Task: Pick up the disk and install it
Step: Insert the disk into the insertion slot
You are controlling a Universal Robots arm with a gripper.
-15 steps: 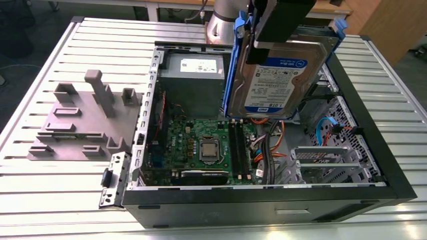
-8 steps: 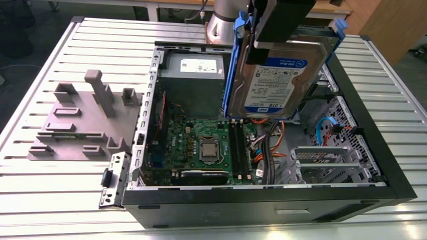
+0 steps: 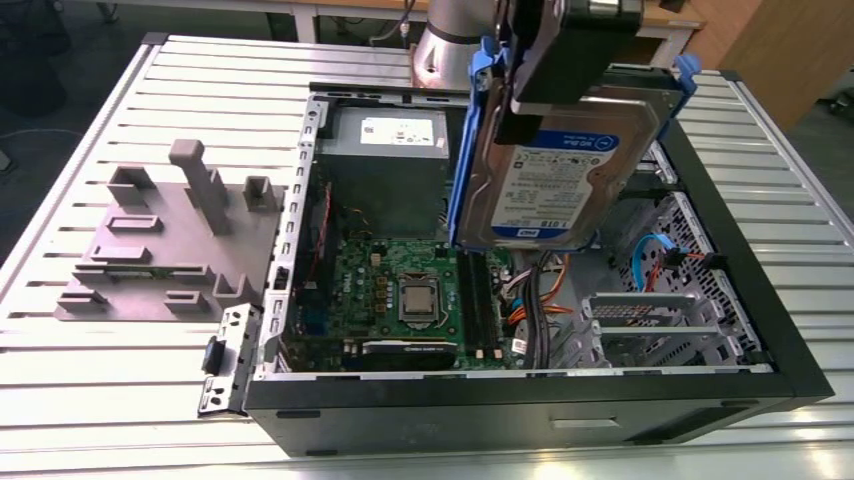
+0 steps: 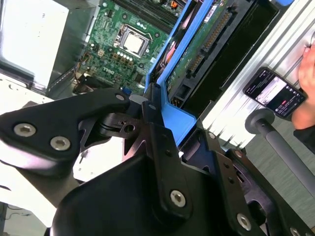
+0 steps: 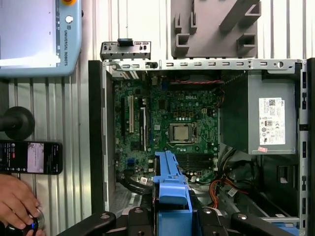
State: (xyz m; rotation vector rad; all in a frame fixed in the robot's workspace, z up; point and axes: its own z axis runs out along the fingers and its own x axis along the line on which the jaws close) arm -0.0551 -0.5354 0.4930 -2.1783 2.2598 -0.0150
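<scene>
The black end effector is clamped on the flat silver rectangular disk in its blue plastic bracket. The disk is held upright above the open black computer case on the ribbed metal worktop.

This is a robotics lab bench. In the exterior view a ribbed aluminium table spans the frame, and an opened desktop computer case lies on it at the centre with its motherboard bared. At the left sits a grey fixture block, and at the top centre is the robot arm's column. In the first wrist view a teach pendant and a phone lie beside the case.
</scene>
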